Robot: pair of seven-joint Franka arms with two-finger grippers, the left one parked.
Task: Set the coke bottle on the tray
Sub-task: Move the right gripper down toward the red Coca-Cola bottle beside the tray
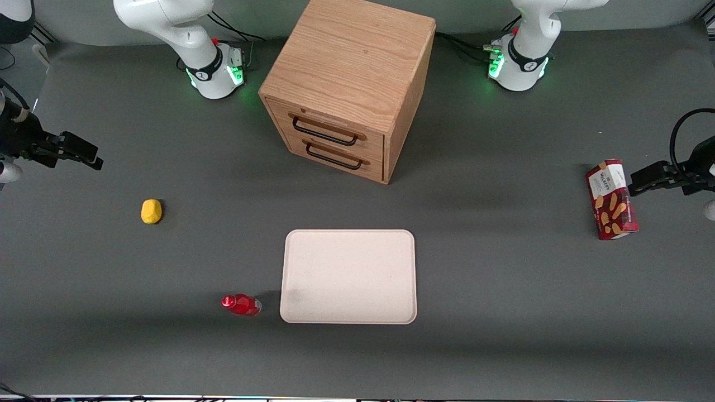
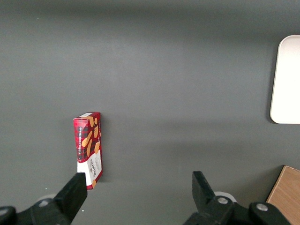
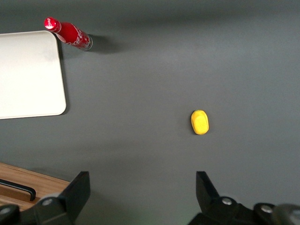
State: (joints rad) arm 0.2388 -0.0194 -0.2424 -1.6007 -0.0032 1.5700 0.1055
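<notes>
Red coke bottle (image 1: pixel 241 305) stands just beside the tray (image 1: pixel 349 277); our gripper (image 1: pixel 84 152) hovers well apart, fingers wide, empty.

Robot lab: grey mat table (image 1: pixel 503 312), bolted arm bases (image 1: pixel 215 75).

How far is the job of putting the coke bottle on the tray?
Nothing looks done yet. The coke bottle stands on the table beside the tray, not on it. The gripper hangs open toward the working arm's end, holding nothing. Grasping, carrying and placing remain.
</notes>
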